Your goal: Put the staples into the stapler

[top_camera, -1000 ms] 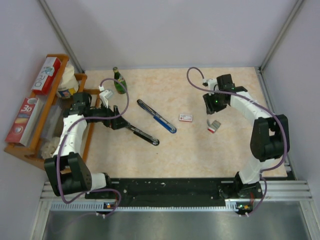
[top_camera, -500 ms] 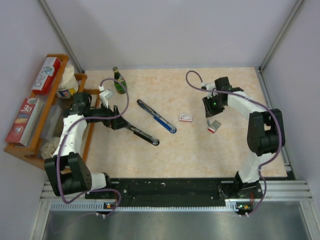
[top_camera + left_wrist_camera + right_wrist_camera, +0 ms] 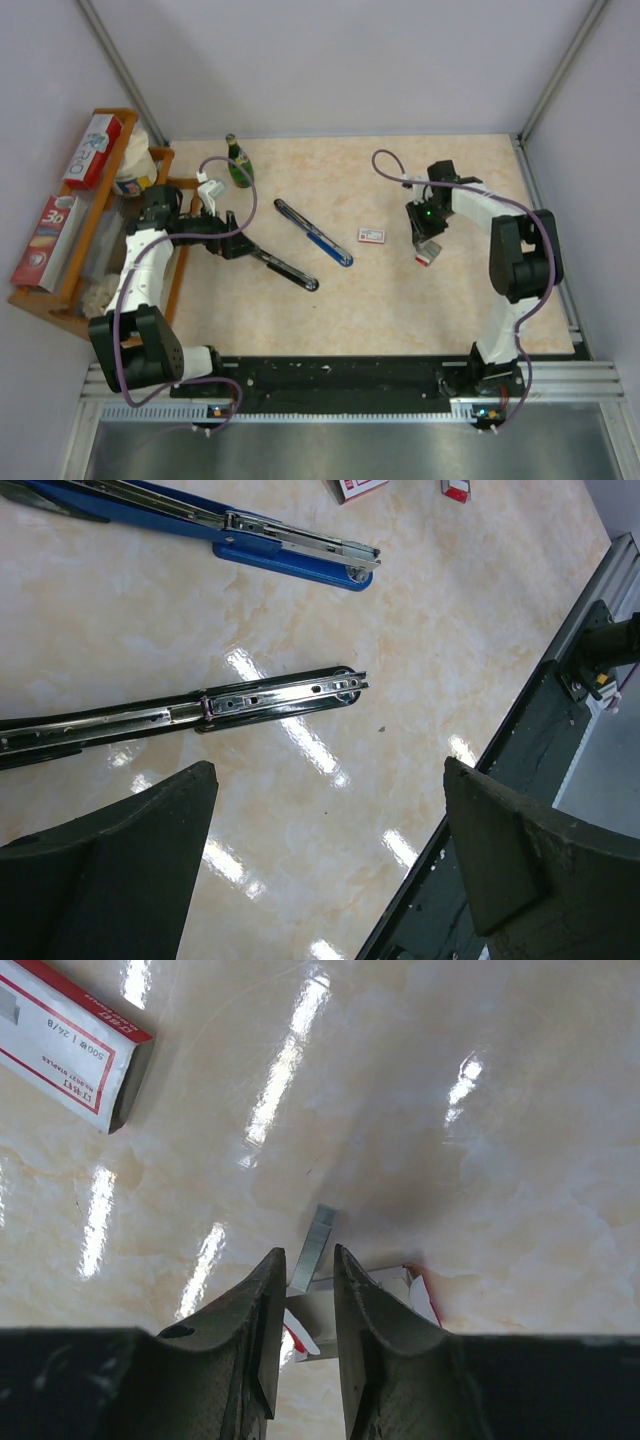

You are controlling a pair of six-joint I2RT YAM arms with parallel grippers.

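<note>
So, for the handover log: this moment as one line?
left gripper open by black stapler | right gripper jaws narrow around staple strip over inner tray, grip unconfirmed

The staple box (image 3: 70,1040) has a white label with a red border. Seen from the right wrist, its small print reads "500" and "24/8"; the line below is too small to read. On the shelf (image 3: 75,285), a red box (image 3: 48,240) shows a large white "30".
</note>
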